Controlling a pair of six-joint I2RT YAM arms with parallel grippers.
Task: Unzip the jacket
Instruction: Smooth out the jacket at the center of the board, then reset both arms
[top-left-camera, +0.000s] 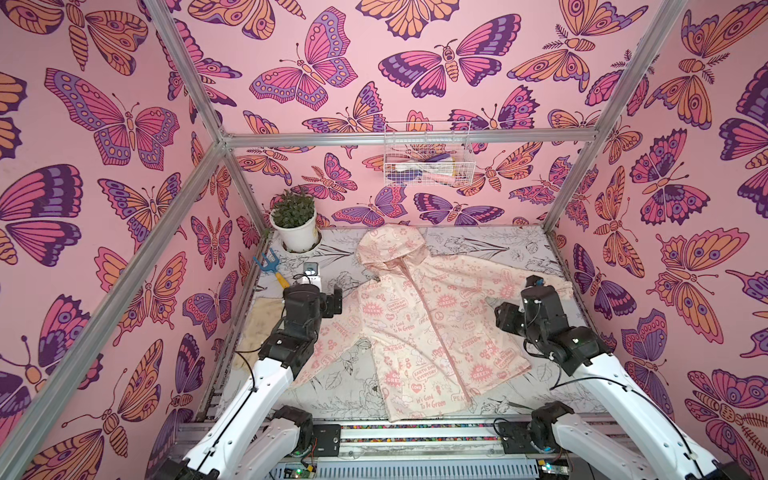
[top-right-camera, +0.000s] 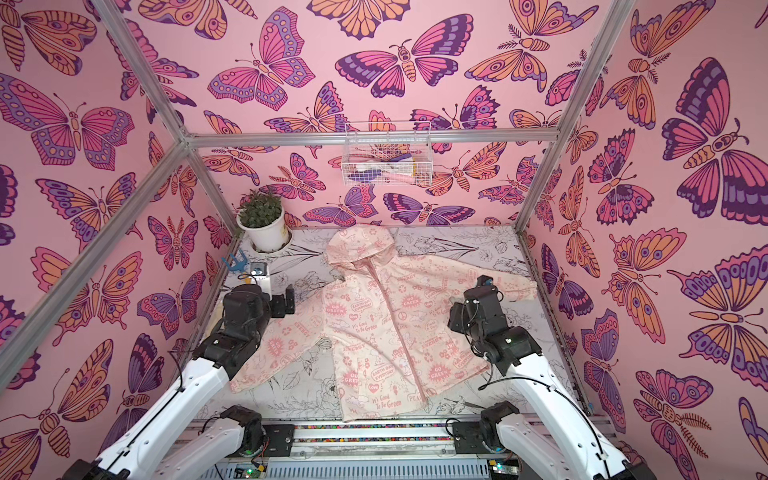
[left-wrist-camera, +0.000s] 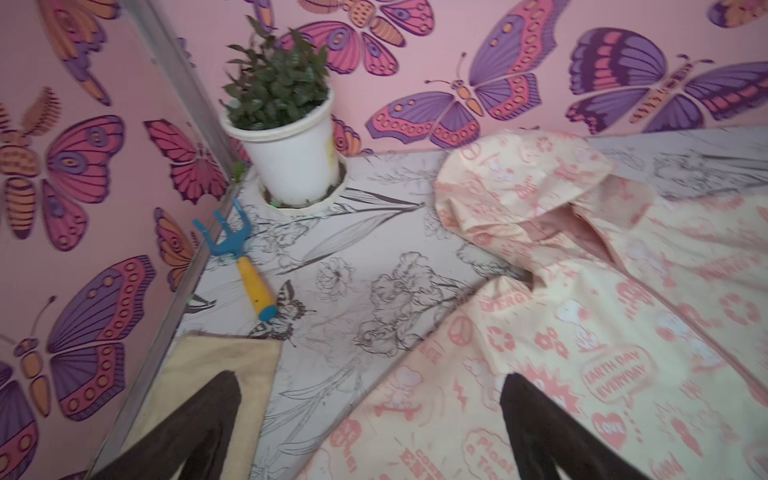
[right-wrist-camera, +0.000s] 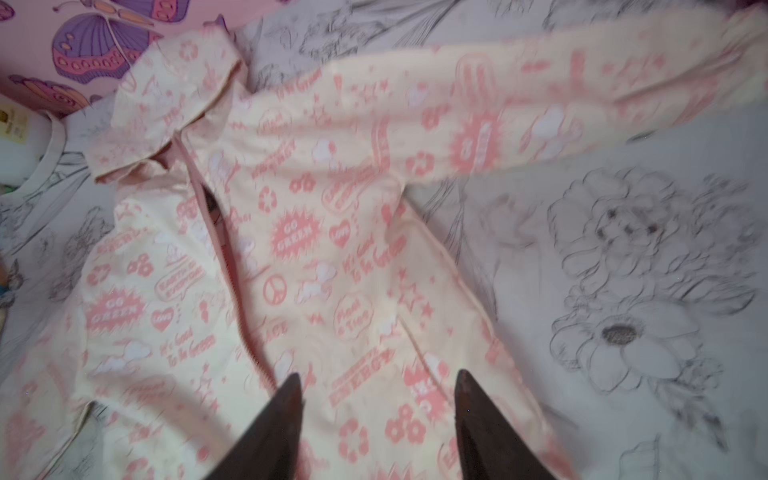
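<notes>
The left gripper (left-wrist-camera: 372, 376) gapes wide, empty; right gripper (right-wrist-camera: 378, 374), parted, empty, hangs over the jacket (top-left-camera: 415, 316) spread flat on the table (top-left-camera: 498, 249). Wire basket (top-left-camera: 390, 174) holds unclear items; white pot (top-left-camera: 297, 237) holds a plant (top-left-camera: 293, 210).

Surface (top-left-camera: 498, 245): pale cover with black line-drawn flowers.
Potted plant (left-wrist-camera: 286, 162): green leaves in a white pot, upright in the far left corner.
Hand fork (left-wrist-camera: 245, 266): blue tines, yellow handle (blue cap at its end), lying by the left edge near the pot.
Cream cloth (left-wrist-camera: 208, 353): flat at the left edge, apart from the fork.
Wire basket (top-left-camera: 415, 176): white, hung on the back wall above the far edge; its contents cannot be made out.
Walls (top-left-camera: 332, 62): pink, printed with butterflies.
</notes>
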